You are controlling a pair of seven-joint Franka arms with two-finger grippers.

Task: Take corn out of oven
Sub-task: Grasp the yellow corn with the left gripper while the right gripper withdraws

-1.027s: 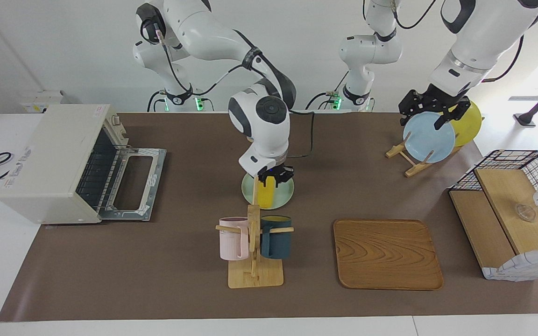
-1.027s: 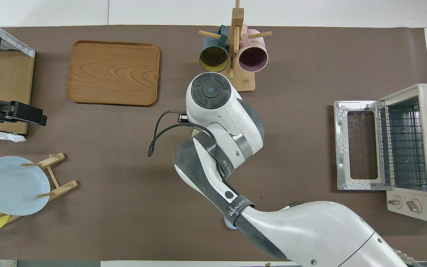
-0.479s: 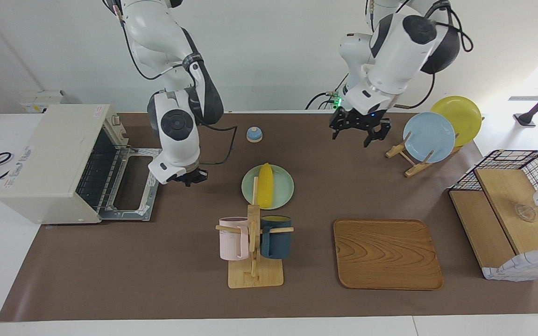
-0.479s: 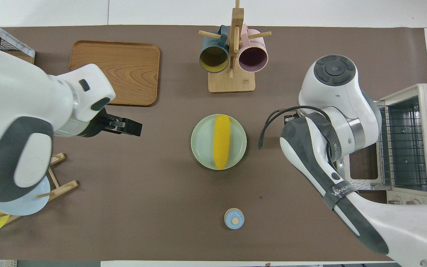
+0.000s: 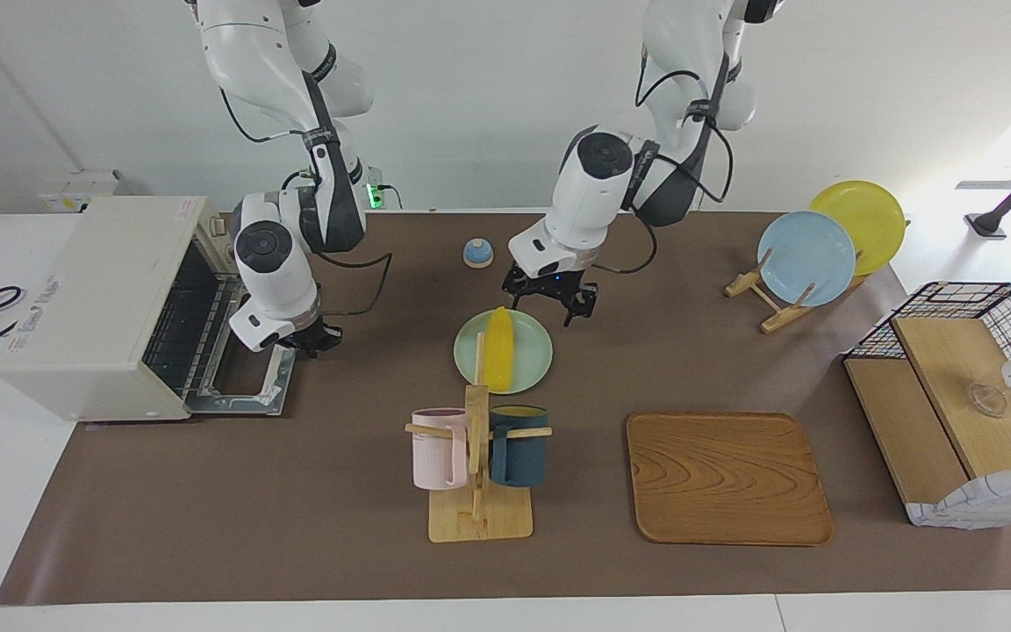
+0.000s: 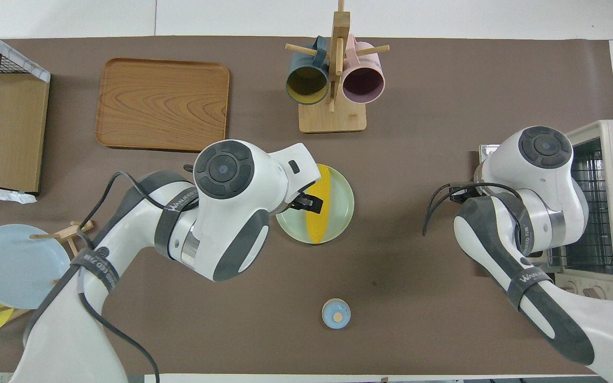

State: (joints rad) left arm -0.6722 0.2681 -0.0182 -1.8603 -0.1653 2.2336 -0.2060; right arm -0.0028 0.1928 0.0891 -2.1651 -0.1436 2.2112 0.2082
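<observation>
The corn (image 5: 497, 358) lies on a pale green plate (image 5: 534, 355) in the middle of the table, outside the oven; it also shows in the overhead view (image 6: 320, 208). The cream oven (image 5: 93, 298) stands at the right arm's end with its door (image 5: 282, 386) dropped open and only the bare wire rack showing inside. My left gripper (image 5: 548, 309) is open and empty, over the middle of the plate, above the corn. My right gripper (image 5: 308, 338) is just off the free edge of the open oven door and holds nothing.
A mug rack (image 5: 475, 465) with a pink and a dark blue mug stands just farther from the robots than the plate. A wooden tray (image 5: 727, 478), a small blue bell (image 5: 477, 253), a plate rack (image 5: 808, 259) and a wire basket shelf (image 5: 962, 412) are around.
My right gripper let go of the corn on the green plate and moved to the oven door. My left gripper swung from the plate rack to over the green plate.
</observation>
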